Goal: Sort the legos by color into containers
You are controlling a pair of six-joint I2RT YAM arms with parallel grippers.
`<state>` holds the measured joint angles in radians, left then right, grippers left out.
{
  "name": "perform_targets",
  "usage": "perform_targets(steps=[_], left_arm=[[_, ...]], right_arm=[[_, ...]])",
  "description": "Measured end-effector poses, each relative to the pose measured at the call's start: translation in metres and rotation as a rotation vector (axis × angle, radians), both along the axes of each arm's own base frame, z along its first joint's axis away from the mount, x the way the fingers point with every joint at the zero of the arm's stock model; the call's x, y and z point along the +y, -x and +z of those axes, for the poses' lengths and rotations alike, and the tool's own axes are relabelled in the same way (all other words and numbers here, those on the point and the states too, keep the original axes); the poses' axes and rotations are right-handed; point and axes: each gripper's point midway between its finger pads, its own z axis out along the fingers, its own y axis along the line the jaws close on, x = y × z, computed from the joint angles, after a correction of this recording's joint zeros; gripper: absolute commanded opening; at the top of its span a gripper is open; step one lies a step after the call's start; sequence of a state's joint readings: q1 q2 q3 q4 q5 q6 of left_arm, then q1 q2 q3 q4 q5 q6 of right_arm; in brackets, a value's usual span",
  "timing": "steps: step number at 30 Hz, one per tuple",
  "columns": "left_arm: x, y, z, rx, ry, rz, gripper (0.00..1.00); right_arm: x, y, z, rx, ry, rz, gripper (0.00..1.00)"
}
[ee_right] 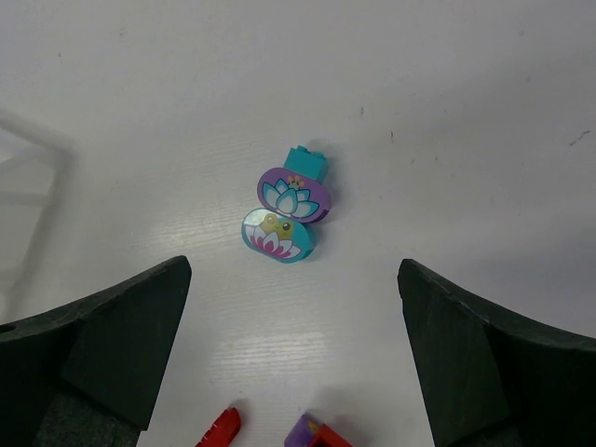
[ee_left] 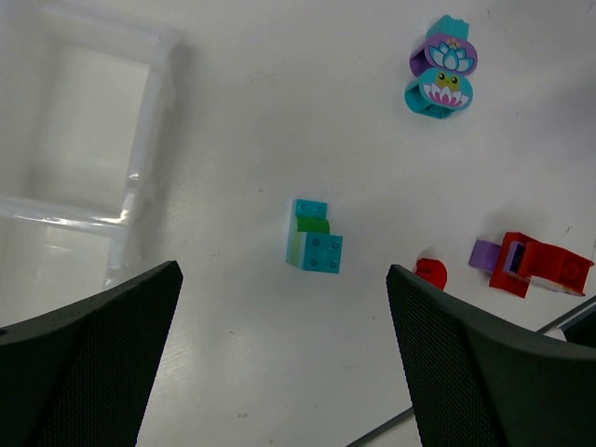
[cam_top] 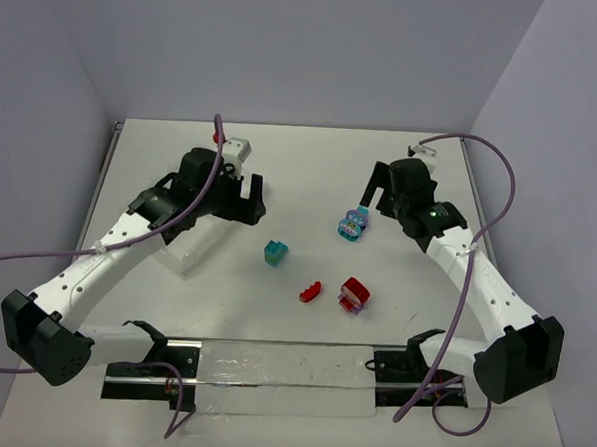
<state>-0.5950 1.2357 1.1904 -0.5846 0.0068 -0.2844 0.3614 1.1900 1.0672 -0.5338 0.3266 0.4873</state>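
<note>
A teal and green brick cluster [cam_top: 275, 252] [ee_left: 314, 239] lies mid-table. A purple and teal flower-printed cluster [cam_top: 352, 224] [ee_left: 441, 70] [ee_right: 284, 209] lies to its right. A small red brick [cam_top: 310, 292] [ee_left: 430, 273] [ee_right: 218, 430] and a red and purple cluster [cam_top: 354, 295] [ee_left: 531, 264] [ee_right: 321, 435] lie nearer the front. The white translucent organizer tray [cam_top: 192, 250] [ee_left: 140, 168] sits at the left, mostly hidden under my left arm. My left gripper [cam_top: 244, 203] [ee_left: 282, 303] is open and empty above the table, beside the tray. My right gripper [cam_top: 373, 199] [ee_right: 293, 284] is open and empty above the flower cluster.
A small red thing [cam_top: 216, 136] shows at the back behind my left wrist. A clear strip [cam_top: 291, 368] runs between the arm bases at the near edge. Walls close in the table at the back and on both sides.
</note>
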Motion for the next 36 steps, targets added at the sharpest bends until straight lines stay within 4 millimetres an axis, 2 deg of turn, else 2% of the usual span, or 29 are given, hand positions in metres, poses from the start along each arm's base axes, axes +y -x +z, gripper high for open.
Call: perform_targets(steps=[12,17,22,36], left_arm=[[-0.042,0.035,-0.024,0.041,-0.062,-0.116,0.96],[-0.055,0.053,-0.053,0.091,-0.120,-0.158,0.95],[-0.056,0.064,-0.088,0.163,-0.184,-0.155,0.93],[-0.049,0.042,-0.148,0.208,-0.346,-0.041,0.82]], right_arm=[[-0.001,0.003,0.000,-0.001,0.004,0.006,1.00],[-0.001,0.005,0.001,-0.008,0.001,0.005,1.00],[-0.001,0.005,0.003,-0.013,-0.001,0.005,1.00],[-0.003,0.005,0.005,-0.021,-0.001,0.000,1.00]])
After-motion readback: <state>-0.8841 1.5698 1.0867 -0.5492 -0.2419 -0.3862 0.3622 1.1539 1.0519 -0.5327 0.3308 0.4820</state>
